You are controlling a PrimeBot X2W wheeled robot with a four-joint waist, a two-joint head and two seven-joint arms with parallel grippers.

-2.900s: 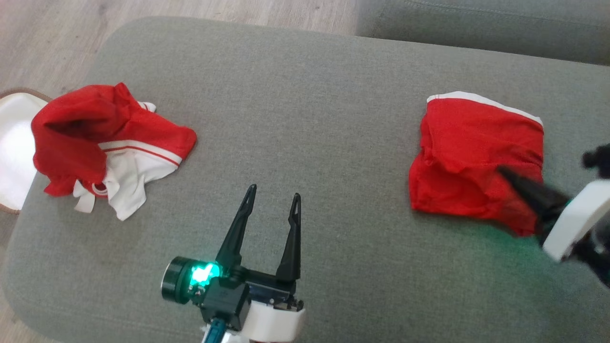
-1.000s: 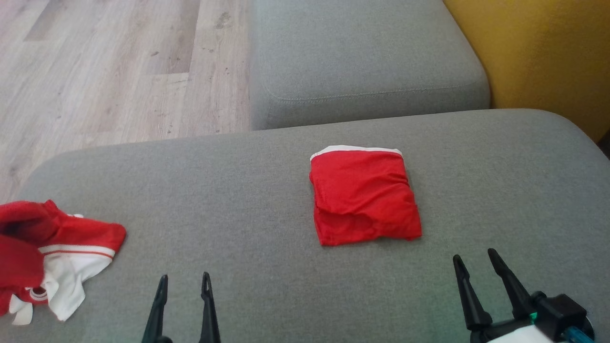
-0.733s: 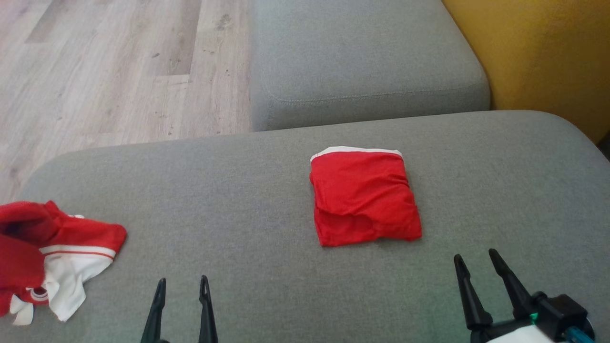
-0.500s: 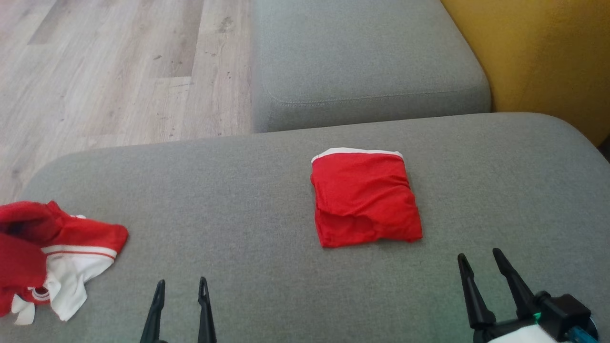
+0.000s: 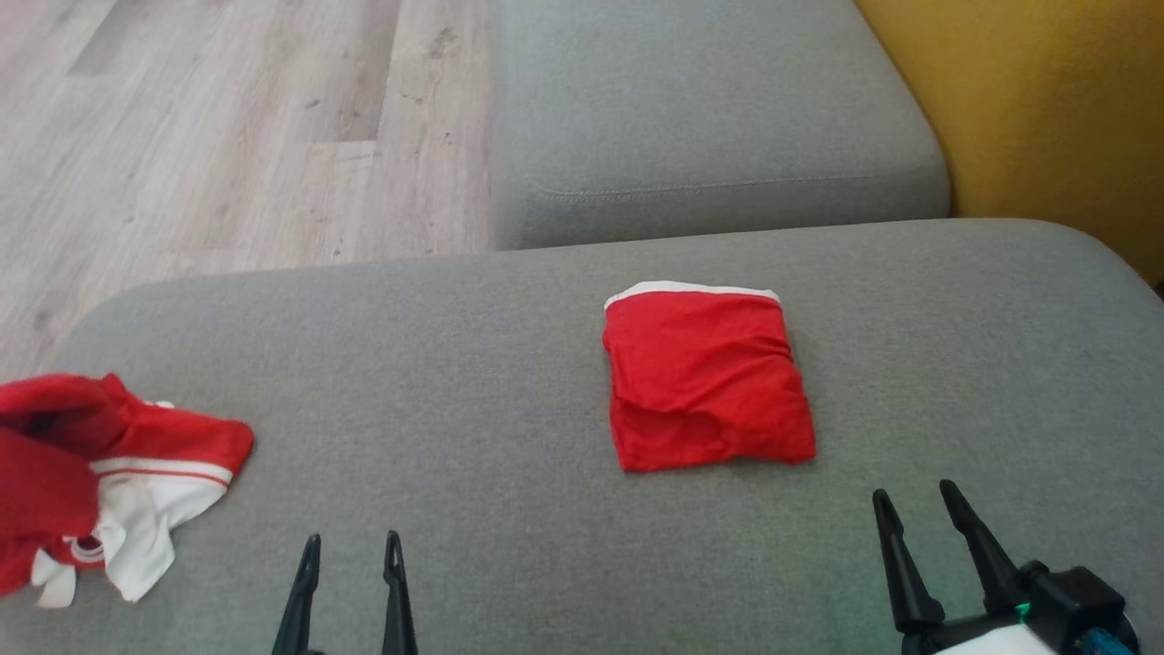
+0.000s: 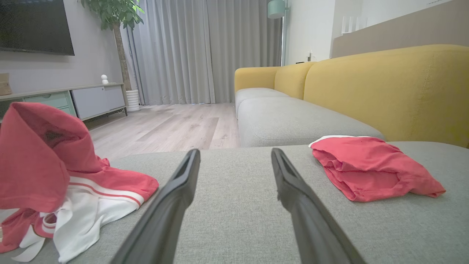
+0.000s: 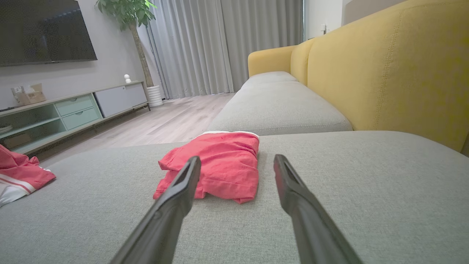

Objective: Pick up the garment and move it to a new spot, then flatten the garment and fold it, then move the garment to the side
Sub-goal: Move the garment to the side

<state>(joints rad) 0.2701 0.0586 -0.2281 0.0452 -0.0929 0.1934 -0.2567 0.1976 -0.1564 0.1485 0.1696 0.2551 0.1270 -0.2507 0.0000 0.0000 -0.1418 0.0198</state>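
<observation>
The red garment [image 5: 709, 377] [image 6: 370, 170] [image 7: 220, 167] lies folded into a small rectangle on the grey seat cushion [image 5: 509, 364], a white band along its far edge. My left gripper [image 5: 353, 548] [image 6: 234, 156] stands open at the cushion's near edge, well left of the garment, with nothing between its fingers. Open too, my right gripper [image 5: 914, 505] [image 7: 237, 161] sits near the lower right, short of the garment's near right corner and apart from it.
A crumpled red and white garment [image 5: 100, 468] [image 6: 55, 176] [image 7: 18, 178] is heaped at the cushion's left end. A second grey cushion [image 5: 709, 109] lies beyond, yellow sofa back [image 5: 1046, 100] to the right, wooden floor [image 5: 227, 136] to the far left.
Since 2.9 s ago the right gripper has let go of the folded garment and both arms have drawn back to the near edge. Over the last second only the camera shifted slightly.
</observation>
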